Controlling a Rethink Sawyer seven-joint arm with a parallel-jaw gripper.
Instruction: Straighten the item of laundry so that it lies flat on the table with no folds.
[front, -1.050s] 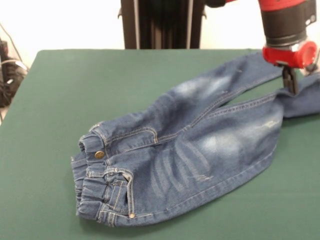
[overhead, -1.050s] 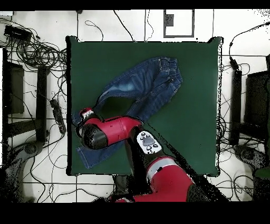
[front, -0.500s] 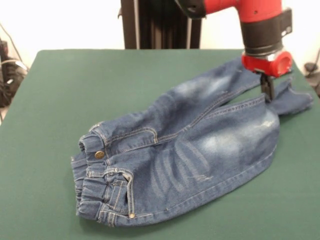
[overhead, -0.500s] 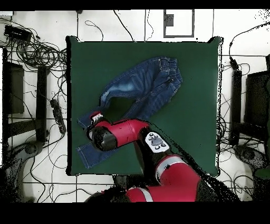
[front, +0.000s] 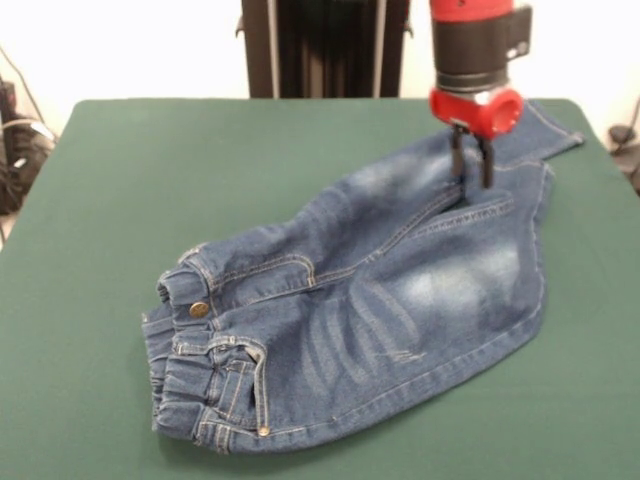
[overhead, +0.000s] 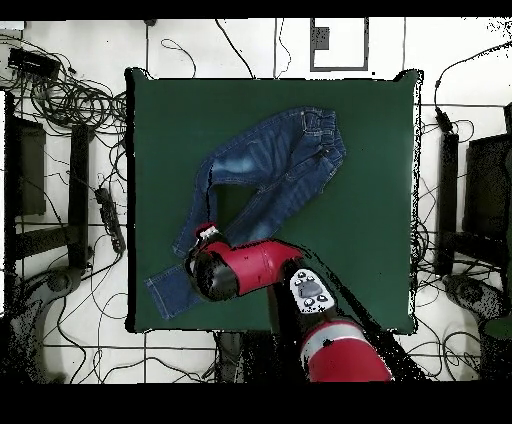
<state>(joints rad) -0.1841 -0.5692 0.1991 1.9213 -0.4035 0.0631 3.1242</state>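
The item of laundry (front: 400, 290), a small pair of faded blue jeans, lies on the green table (front: 150, 160) with its waistband at the near left. Its legs run toward the far right, and one leg is folded back over itself there. My gripper (front: 471, 168) points straight down over that fold, between the two legs. Its fingers (front: 456, 155) stand apart, with denim showing in the gap, so it is open. In the overhead view the jeans (overhead: 275, 160) bend in an arc, and the gripper (overhead: 207, 232) sits at the folded leg's end, while the other cuff reaches the table's edge.
Bare green cloth (overhead: 370, 250) surrounds the jeans on the side away from the legs. Cables (overhead: 70, 100) and dark equipment lie on the floor around the table. The arm's red body (overhead: 250, 270) covers part of the lower leg.
The gripper has moved left across the front view, dragging the leg's end off the table's right edge and folding it inward. Its fingers, close together before, now stand apart.
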